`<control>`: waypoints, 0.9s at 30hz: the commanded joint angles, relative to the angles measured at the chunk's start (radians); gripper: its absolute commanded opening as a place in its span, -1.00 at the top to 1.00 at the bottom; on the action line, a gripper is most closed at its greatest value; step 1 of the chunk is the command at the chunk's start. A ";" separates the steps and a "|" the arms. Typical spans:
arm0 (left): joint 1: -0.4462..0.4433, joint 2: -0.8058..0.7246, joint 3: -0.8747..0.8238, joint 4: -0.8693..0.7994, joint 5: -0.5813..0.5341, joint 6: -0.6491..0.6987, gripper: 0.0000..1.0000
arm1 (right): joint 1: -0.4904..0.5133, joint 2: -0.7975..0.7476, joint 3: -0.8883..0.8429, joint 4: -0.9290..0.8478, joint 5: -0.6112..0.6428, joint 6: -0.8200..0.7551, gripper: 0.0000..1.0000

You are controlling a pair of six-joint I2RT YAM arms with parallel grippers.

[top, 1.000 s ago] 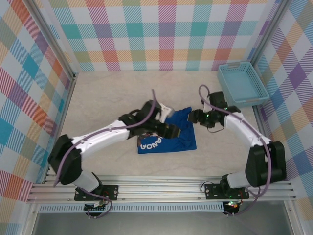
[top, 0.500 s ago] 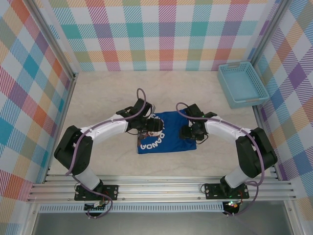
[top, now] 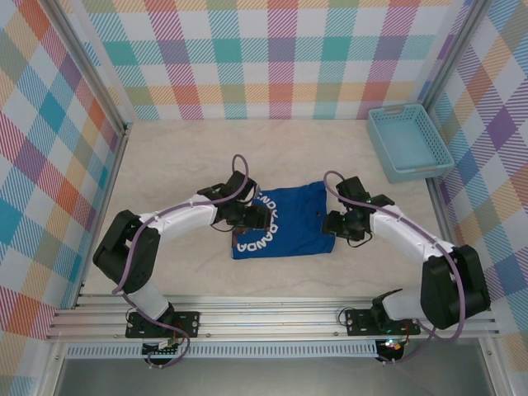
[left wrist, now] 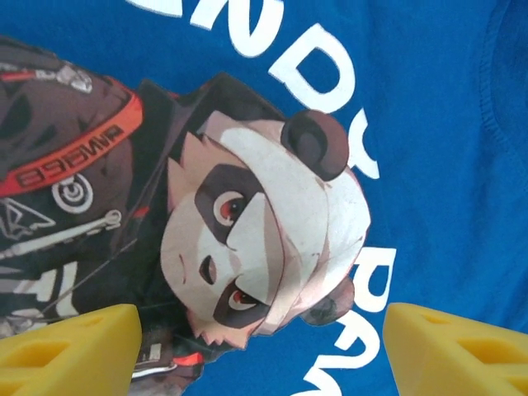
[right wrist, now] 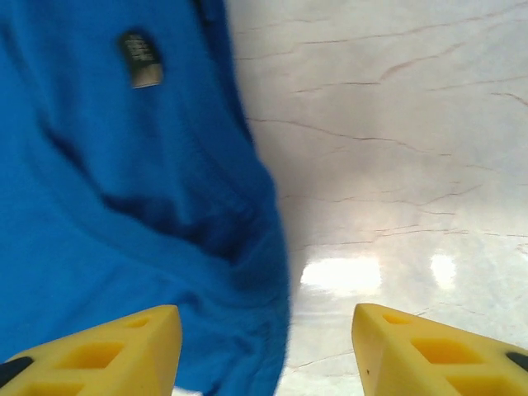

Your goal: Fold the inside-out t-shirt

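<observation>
The inside-out t-shirt lies as a folded royal-blue block mid-table, its white lettering and panda print facing up. My left gripper hovers over the shirt's left part. In the left wrist view the left gripper is open, its yellow fingertips on either side of the panda print, holding nothing. My right gripper sits at the shirt's right edge. In the right wrist view the right gripper is open and straddles that bunched cloth edge, with a small tag farther up the cloth.
A light-blue plastic basket stands at the back right against the checked wall. Bare marble-look tabletop surrounds the shirt, seen close up to the right of the cloth as table. Metal frame rails run along the near edge.
The right gripper has slid right, off the shirt's top to its right edge, its jaws narrowing somewhat. The shirt's upper right corner now spreads farther right. The left gripper drew back left and is still moving.
</observation>
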 commanded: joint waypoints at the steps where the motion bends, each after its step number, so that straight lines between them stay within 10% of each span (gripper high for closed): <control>1: 0.005 0.014 0.086 -0.005 -0.010 0.045 -0.55 | 0.073 -0.011 0.036 0.054 -0.095 0.053 -0.01; 10: 0.107 0.278 0.247 -0.086 0.044 0.059 -0.51 | 0.105 0.158 0.007 0.188 -0.149 0.111 0.20; 18: 0.103 0.154 0.020 -0.071 0.073 0.020 -0.48 | -0.003 0.362 0.128 0.188 -0.146 -0.030 0.26; 27: -0.143 -0.141 -0.238 0.063 0.065 -0.177 -0.52 | 0.009 0.695 0.647 0.112 -0.198 -0.229 0.29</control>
